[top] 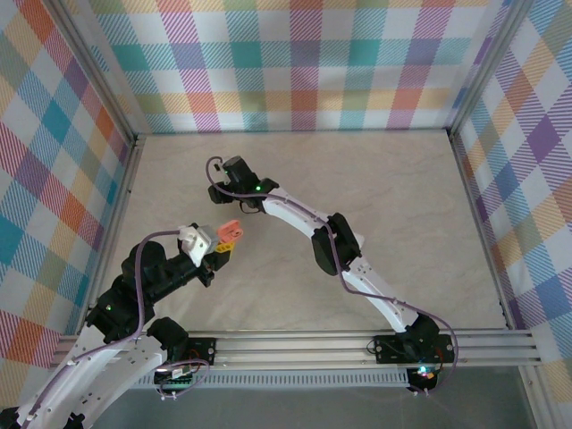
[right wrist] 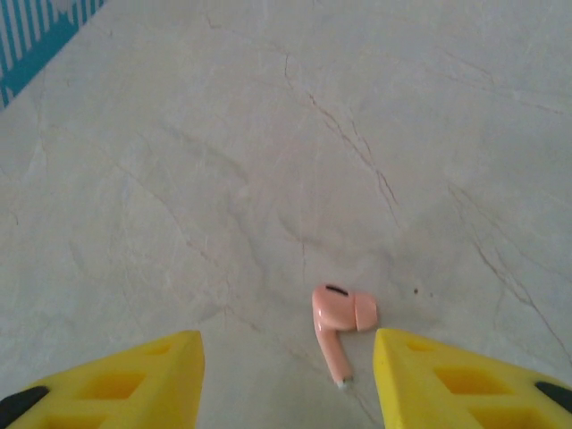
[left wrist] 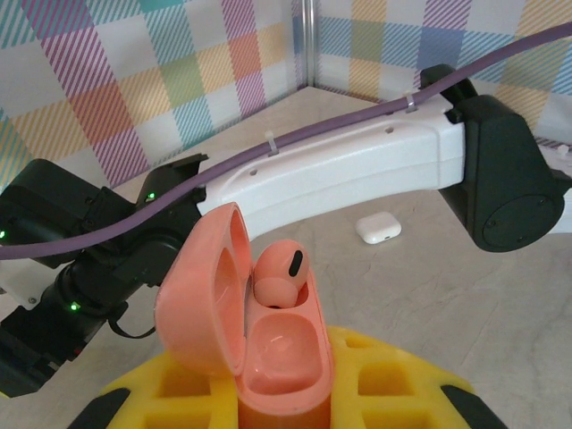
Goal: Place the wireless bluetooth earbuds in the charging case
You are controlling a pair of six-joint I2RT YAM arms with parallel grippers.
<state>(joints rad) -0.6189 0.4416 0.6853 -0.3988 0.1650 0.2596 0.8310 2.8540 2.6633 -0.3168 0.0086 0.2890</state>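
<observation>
Left gripper (left wrist: 286,393) clamps the open salmon-pink pebble-shaped charging case (left wrist: 277,353), one pink earbud (left wrist: 284,273) seated; right gripper (right wrist: 286,349), partly open, straddles the second pink earbud (right wrist: 338,326) on the marbled tabletop (right wrist: 268,134), a careful pinch likely next.

Nothing readable is showing: no lettering, brand, number or sign is appearing legibly on the charging case (left wrist: 281,366), the loose earbud (right wrist: 338,326) lying on the surface (right wrist: 268,134), or the white case (left wrist: 378,230).
</observation>
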